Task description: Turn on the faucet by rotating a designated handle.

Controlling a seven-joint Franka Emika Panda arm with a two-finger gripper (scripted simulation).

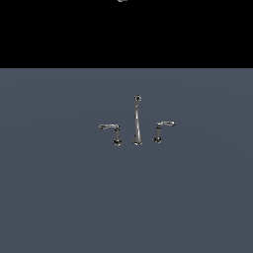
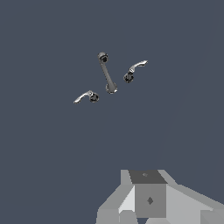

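Note:
The faucet is a tiny chrome three-piece set standing on the grey floor in the middle of the exterior view. Its tall thin spout has a round knob on top. The handle, a short and slightly upturned lever on a post, stands at the exterior view's right of the spout. A longer flat lever stands at the exterior view's left. In the wrist view the spout sits between both levers, far off. My gripper shows only as grey blocks at the frame edge, well apart from the faucet. Its fingers are not distinguishable.
The grey floor spreads flat around the faucet. A black background fills the top of the exterior view, where a small sliver of the arm shows at the very edge.

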